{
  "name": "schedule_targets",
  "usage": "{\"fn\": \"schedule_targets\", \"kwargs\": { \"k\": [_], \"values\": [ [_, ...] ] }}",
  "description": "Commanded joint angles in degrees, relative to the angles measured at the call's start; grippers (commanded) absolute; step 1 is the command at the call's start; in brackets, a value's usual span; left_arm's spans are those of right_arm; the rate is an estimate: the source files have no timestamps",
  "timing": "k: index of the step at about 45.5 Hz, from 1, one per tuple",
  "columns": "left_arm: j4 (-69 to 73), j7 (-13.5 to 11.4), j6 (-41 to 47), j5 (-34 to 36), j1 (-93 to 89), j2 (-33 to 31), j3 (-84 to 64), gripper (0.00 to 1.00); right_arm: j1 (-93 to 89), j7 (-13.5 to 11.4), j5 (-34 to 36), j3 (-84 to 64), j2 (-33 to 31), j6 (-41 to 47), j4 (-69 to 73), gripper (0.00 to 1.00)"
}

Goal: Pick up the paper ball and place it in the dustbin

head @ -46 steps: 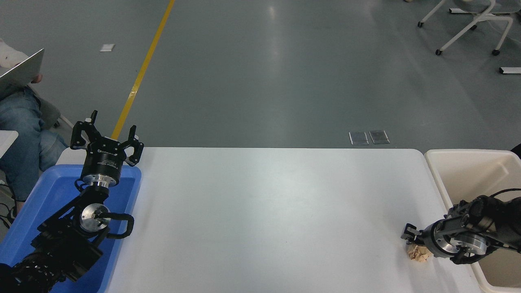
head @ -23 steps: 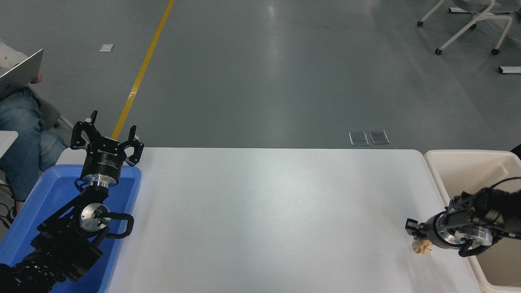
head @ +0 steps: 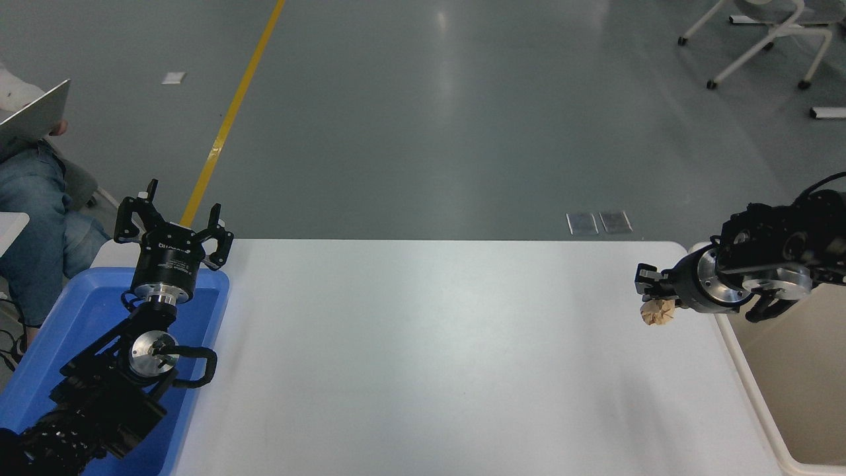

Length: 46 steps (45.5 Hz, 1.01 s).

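Two grippers: you have one at work and one parked, only the working one by the dustbin.
Right gripper (head: 651, 291): you see it just left of the dustbin's left rim, raised above the table, pointing left away from the bin; its fingers are closed around the paper ball.
Paper ball (head: 657, 311): your tan wad hangs at the gripper's tip, off the table surface, left of the dustbin and outside it.
Right arm: you find it reaching in from the right edge, crossing over the dustbin's far-left corner.
Dustbin (head: 739, 357): your cream bin stands against the table's right end; only its left wall and part of its inside show.
Table (head: 423, 357): the white top stretches leftward from the dustbin.
Blue tray (head: 79, 311): you see it at the table's far end from the dustbin.
Left gripper (head: 173, 221): you have it parked above the blue tray, well apart from the dustbin, fingers spread wide and holding nothing.
Person (head: 33, 218): seated beyond the tray, at the side farthest from the dustbin.
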Motion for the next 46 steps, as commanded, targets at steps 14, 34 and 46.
{"fn": "schedule_targets", "kwargs": {
  "k": [14, 34, 46],
  "values": [
    [-0.04, 0.00, 0.00, -0.01, 0.03, -0.07, 0.00, 0.99, 14.25, 0.07, 0.04, -0.16, -4.83, 4.25, 1.25, 0.00],
    [-0.04, 0.00, 0.00, -0.01, 0.03, 0.02, 0.00, 0.99, 3.46, -0.10, 0.91, 0.02, -6.68, 2.23, -12.44, 0.00],
    [-0.04, 0.00, 0.00, -0.01, -0.06, -0.07, 0.00, 0.99, -22.37, -0.10, 8.90, 3.53, -6.51, 0.56, -44.86, 0.00]
  ]
}}
